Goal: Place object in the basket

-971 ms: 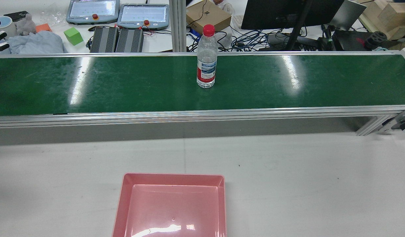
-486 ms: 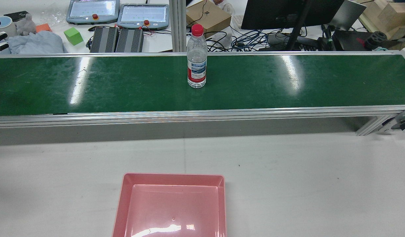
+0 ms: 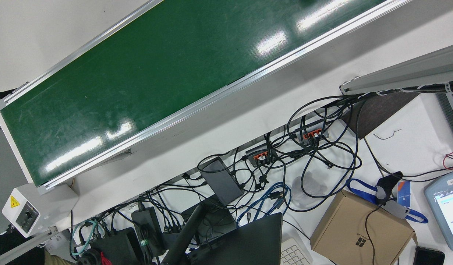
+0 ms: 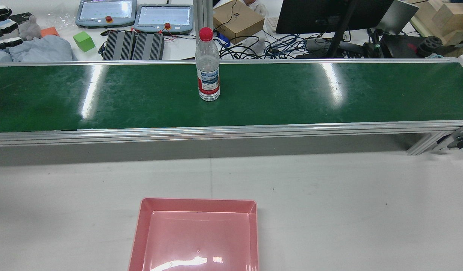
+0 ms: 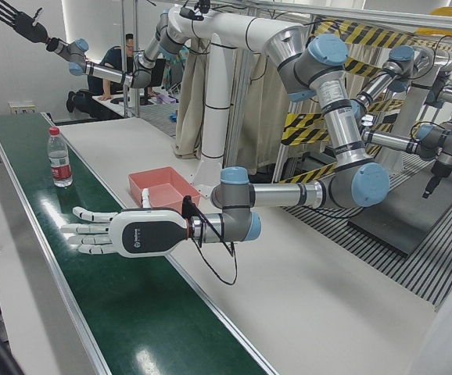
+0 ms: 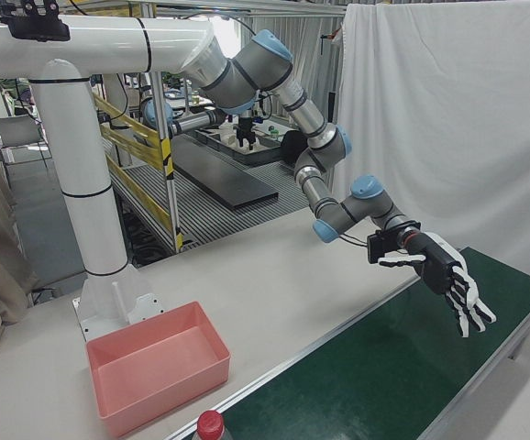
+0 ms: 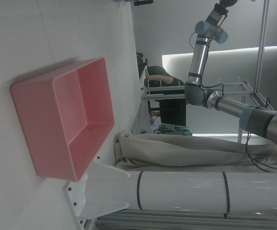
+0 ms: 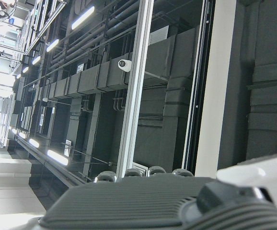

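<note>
A clear water bottle [image 4: 208, 71] with a red cap and a red-and-blue label stands upright on the green conveyor belt [image 4: 291, 94]. It also shows in the left-front view [image 5: 58, 158]; only its cap shows in the right-front view [image 6: 212, 426]. The empty pink basket [image 4: 197, 203] sits on the white table in front of the belt. My left hand [image 5: 105, 232] is open, fingers spread, hovering over the belt some way from the bottle. Its fingertips [image 4: 0, 28] show at the rear view's left edge. My right hand [image 5: 19, 19] is open and raised high.
Beyond the belt are teach pendants [image 4: 105, 13], a cardboard box [image 4: 237, 19], a green cube [image 4: 83, 40], cables and a monitor. The belt has aluminium side rails [image 4: 231, 130]. The white table [image 4: 348, 210] surrounds the basket [image 7: 47, 124].
The bottle has travelled left along the belt, staying upright. My left hand's fingertips have shifted slightly upward at the rear view's left edge.
</note>
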`<state>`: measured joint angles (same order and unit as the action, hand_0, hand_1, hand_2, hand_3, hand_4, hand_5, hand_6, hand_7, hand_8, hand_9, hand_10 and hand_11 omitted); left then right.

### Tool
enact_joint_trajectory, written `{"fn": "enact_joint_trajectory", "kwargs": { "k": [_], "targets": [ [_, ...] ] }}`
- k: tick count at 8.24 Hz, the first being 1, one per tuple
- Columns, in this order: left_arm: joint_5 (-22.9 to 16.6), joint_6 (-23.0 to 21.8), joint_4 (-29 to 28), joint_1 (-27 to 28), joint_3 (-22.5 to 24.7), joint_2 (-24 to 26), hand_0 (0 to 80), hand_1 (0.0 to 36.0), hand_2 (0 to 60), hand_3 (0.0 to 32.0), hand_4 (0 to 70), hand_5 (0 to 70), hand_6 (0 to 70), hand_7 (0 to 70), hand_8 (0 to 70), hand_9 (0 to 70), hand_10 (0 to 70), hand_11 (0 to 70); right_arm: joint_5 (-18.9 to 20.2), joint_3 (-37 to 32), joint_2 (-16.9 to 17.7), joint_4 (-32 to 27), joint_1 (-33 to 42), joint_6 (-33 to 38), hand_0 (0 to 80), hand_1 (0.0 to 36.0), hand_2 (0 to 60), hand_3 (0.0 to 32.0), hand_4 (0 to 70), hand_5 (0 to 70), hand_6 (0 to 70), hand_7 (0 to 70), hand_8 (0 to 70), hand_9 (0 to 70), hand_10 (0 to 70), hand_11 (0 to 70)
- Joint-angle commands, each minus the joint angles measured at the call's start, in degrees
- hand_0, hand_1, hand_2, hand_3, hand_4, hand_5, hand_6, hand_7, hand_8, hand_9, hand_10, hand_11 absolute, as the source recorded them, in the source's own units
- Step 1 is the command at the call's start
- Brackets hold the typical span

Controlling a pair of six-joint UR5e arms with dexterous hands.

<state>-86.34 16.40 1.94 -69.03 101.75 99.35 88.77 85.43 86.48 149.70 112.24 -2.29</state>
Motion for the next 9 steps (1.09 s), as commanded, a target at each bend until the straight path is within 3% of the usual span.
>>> {"fn": "enact_joint_trajectory", "kwargs": {
  "k": [1, 4, 6, 7, 9],
  "targets": [
    [4.66, 1.44, 2.45, 2.83, 2.22, 1.73, 59.6, 5.5, 0.0, 13.2, 0.0, 25.2, 3.5, 2.4, 6.3, 7.3, 7.8, 13.2, 0.0, 0.0, 0.0, 0.06, 0.0, 0.0, 0.0, 0.0, 0.0, 0.0, 0.0, 0.0, 0.0, 0.0, 0.0, 0.0, 0.0, 0.0],
    [8.97, 2.23, 5.86, 8.89, 2.23, 4.96, 58.3, 4.5, 0.0, 12.6, 0.0, 24.5, 4.0, 2.7, 6.9, 8.7, 7.6, 12.8, 0.0, 0.0, 0.0, 0.06, 0.0, 0.0, 0.0, 0.0, 0.0, 0.0, 0.0, 0.0, 0.0, 0.0, 0.0, 0.0, 0.0, 0.0],
    [12.41, 3.29, 7.9, 14.51, 1.79, 7.78, 57.8, 3.8, 0.0, 14.0, 0.0, 22.9, 3.7, 2.4, 6.1, 7.9, 8.2, 13.6, 0.0, 0.0, 0.0, -0.02, 0.0, 0.0, 0.0, 0.0, 0.0, 0.0, 0.0, 0.0, 0.0, 0.0, 0.0, 0.0, 0.0, 0.0],
    [14.78, 3.38, 8.07, 15.75, 1.7, 7.88, 57.5, 4.0, 0.0, 13.6, 0.0, 22.4, 3.7, 1.9, 4.9, 6.5, 8.9, 14.6, 0.0, 0.0, 0.0, 0.06, 0.0, 0.0, 0.0, 0.0, 0.0, 0.0, 0.0, 0.0, 0.0, 0.0, 0.0, 0.0, 0.0, 0.0],
    [15.15, 5.39, 7.55, 15.85, 1.7, 8.32, 55.5, 3.2, 0.0, 11.2, 1.6, 24.2, 5.2, 2.7, 7.4, 9.1, 8.6, 13.8, 0.0, 0.0, 0.0, -0.02, 0.0, 0.0, 0.0, 0.0, 0.0, 0.0, 0.0, 0.0, 0.0, 0.0, 0.0, 0.0, 0.0, 0.0]
  ]
}}
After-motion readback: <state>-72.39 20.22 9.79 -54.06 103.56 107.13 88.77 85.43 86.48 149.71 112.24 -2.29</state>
